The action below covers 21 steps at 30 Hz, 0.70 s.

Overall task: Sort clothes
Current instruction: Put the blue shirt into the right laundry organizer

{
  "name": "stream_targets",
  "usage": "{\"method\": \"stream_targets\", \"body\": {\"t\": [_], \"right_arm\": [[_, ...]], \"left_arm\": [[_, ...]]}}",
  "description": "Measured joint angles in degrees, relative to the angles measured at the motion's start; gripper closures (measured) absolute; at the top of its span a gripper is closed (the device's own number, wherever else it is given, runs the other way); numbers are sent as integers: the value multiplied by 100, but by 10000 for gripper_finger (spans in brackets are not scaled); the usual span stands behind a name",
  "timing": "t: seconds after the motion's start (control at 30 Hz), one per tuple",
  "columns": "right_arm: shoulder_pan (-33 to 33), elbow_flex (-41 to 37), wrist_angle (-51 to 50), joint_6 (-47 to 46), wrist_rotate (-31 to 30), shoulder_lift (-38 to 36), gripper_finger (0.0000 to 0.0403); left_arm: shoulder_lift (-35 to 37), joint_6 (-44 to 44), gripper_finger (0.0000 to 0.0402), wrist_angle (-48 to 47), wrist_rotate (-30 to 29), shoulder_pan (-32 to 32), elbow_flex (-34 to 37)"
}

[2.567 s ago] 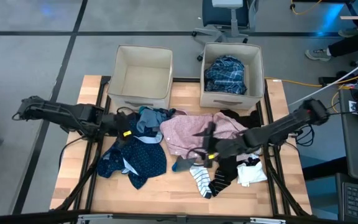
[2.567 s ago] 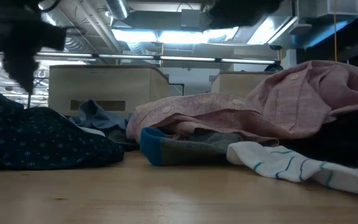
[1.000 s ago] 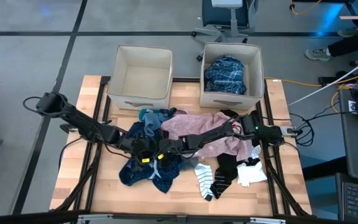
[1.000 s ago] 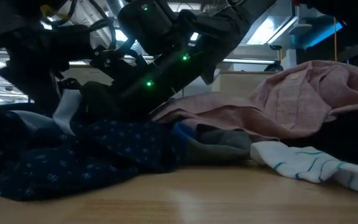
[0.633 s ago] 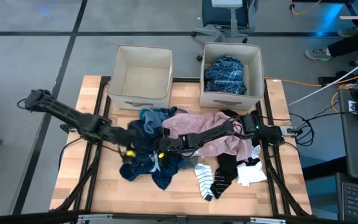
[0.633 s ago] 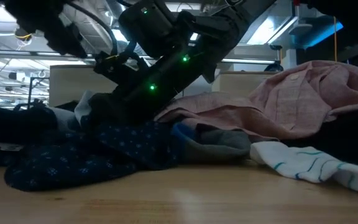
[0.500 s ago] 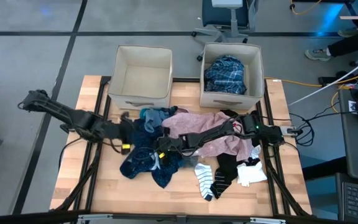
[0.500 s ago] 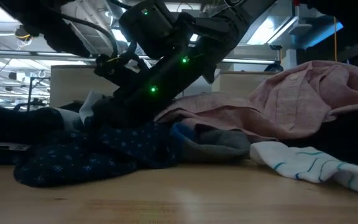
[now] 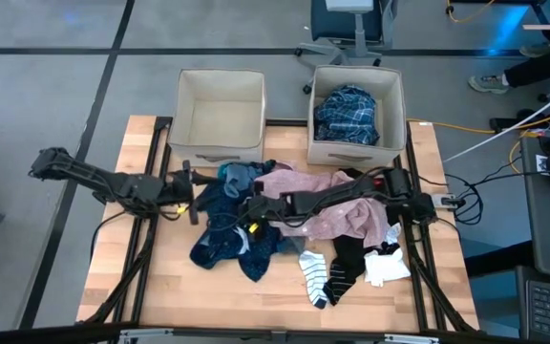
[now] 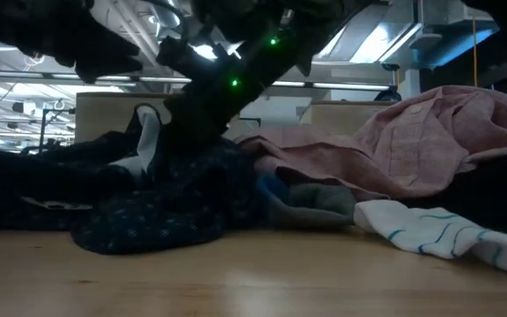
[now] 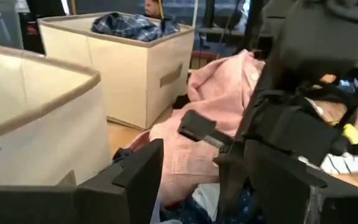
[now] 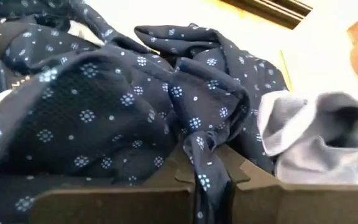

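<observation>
Right wrist view: soft, bunched navy dotted top pinched between dark jaws.

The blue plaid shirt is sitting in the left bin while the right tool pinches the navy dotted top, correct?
Not quite. The high view shows the blue plaid shirt in the right bin; the left bin holds nothing visible. The rest stands: the right wrist view shows the right tool pinching the navy dotted top.

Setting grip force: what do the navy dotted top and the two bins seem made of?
Navy dotted top: thin, matte woven cloth, apparently; it bunches into soft folds. Left bin and right bin: beige matte fabric, probably stiffened, since the walls stand straight.
</observation>
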State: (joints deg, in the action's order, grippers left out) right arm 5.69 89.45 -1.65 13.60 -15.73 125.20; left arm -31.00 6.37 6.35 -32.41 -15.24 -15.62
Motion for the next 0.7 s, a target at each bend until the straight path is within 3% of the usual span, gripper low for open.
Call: {"method": "stream_targets", "body": {"t": [0.17, 0.7], "right_arm": [[-15, -1, -100, 31, -23, -303, 387], [-15, 13, -181, 27, -32, -1333, 384]], "left_arm": [[6, 646, 184, -69, 22, -62, -17], [125, 322, 184, -985, -273, -150, -59]]}}
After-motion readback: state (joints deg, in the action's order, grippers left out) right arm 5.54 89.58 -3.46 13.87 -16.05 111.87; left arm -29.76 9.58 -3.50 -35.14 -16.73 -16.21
